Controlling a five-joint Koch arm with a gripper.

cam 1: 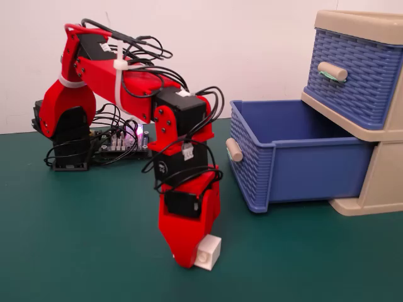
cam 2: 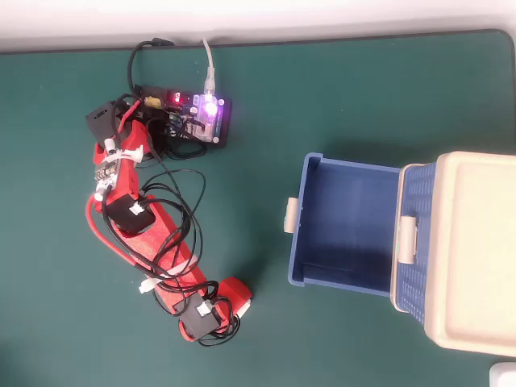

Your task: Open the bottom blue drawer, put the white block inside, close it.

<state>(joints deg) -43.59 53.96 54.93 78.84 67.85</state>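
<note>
At the left of the fixed view the red pincer (cam 1: pixel 191 259) pointed down at the green tabletop (cam 1: pixel 82 251), the white block (cam 1: pixel 207 252) pressed against its near jaw; whether the jaws gripped it could not be told; to the right the bottom blue drawer (cam 1: pixel 296 163) stood pulled out and empty; opening looked done, placing and closing remained.
</note>
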